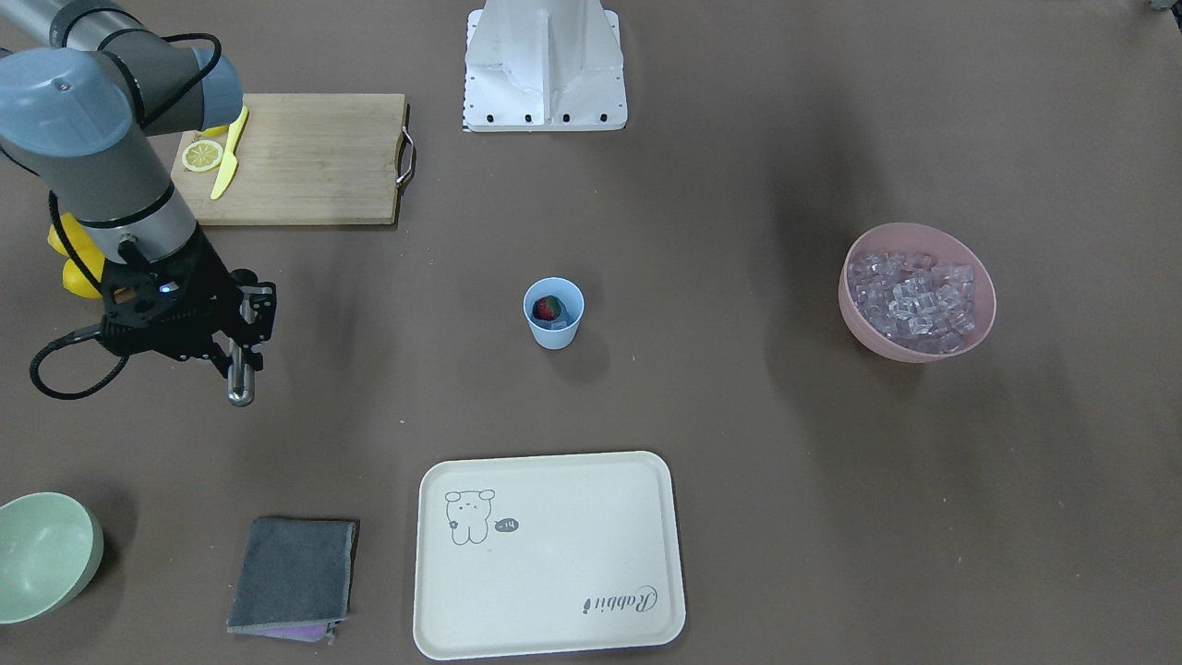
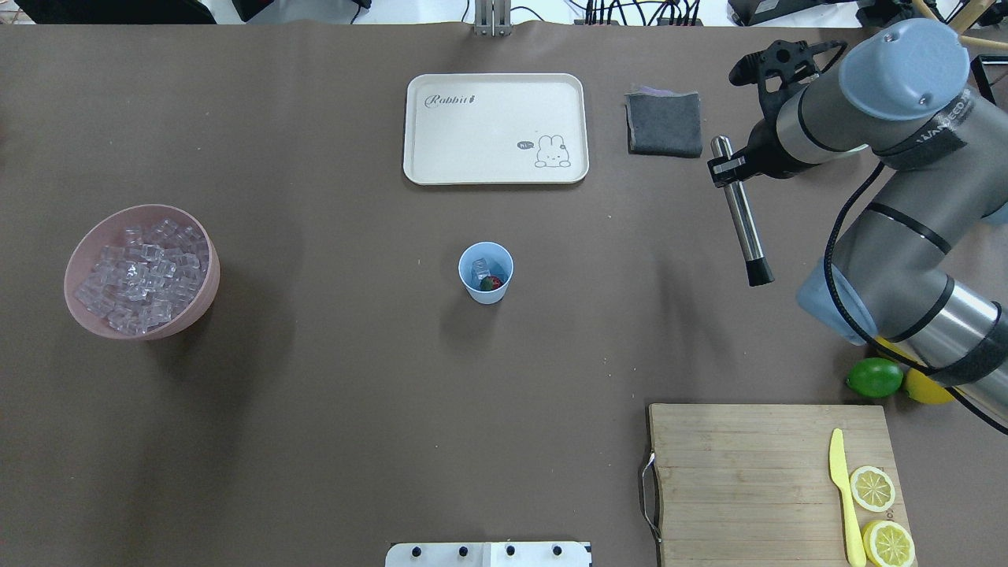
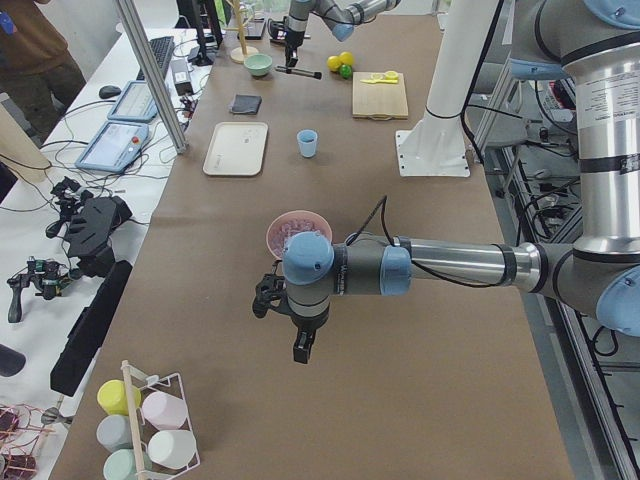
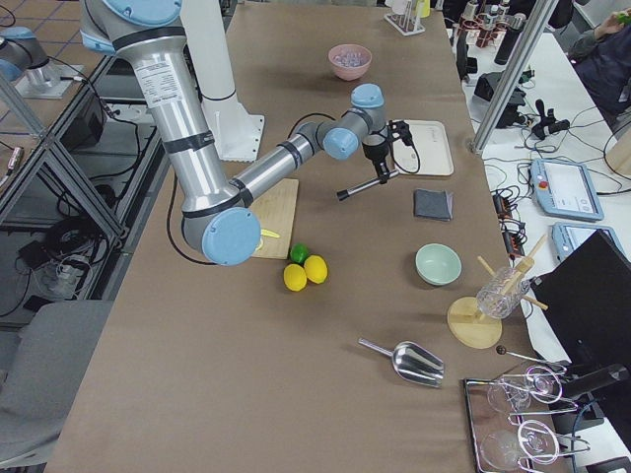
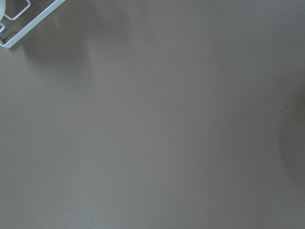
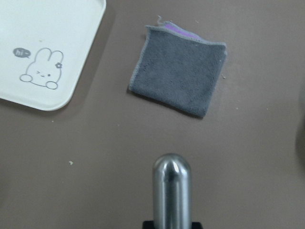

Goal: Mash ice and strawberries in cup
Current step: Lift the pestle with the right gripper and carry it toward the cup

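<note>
Muddler in hand, I judge: the right tool (image 2: 726,168) clamps a black-tipped steel muddler (image 2: 743,220) — next, swing left, tip-down into the small light-blue plastic cup (image 2: 486,297).

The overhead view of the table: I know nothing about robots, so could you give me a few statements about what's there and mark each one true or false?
1. The cup holds a strawberry and ice. True.
2. The right fingers grip a metal pestle. True.
3. The pestle's tip is inside the cup. False: it hangs in the air, well off to the cup's side.
4. The pink bowl is empty. False: it is heaped with ice.
5. A yellow knife lies on the wooden board. True.
</note>
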